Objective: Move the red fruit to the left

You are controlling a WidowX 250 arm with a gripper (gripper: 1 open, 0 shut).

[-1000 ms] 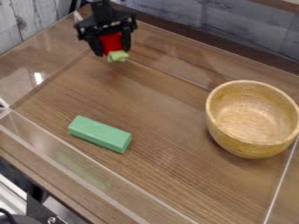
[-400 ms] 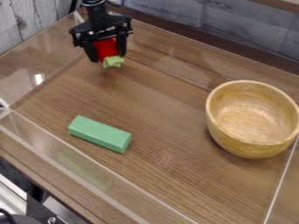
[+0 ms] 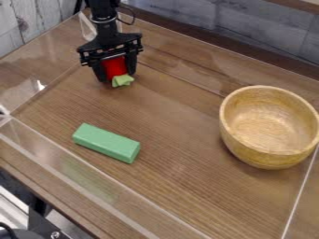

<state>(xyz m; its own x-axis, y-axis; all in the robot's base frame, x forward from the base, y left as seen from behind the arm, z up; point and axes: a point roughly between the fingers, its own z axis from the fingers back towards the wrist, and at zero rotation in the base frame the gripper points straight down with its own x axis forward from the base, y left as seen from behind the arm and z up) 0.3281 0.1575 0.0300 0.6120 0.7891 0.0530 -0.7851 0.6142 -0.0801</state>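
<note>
The red fruit (image 3: 116, 68) is small and bright red with a light green stem end pointing down toward the table. It sits between the two black fingers of my gripper (image 3: 114, 67), at the far left of the wooden table, very near or touching the surface. The gripper is shut on the fruit, and the black arm rises above it out of the top of the view.
A flat green rectangular block (image 3: 104, 142) lies at front left. A wooden bowl (image 3: 270, 125) stands at the right. A clear low wall (image 3: 37, 84) runs along the table's edges. A grey plank wall is behind.
My gripper has moved with the red fruit a little toward the front and down, closer to the table surface. The block and bowl have not moved.
</note>
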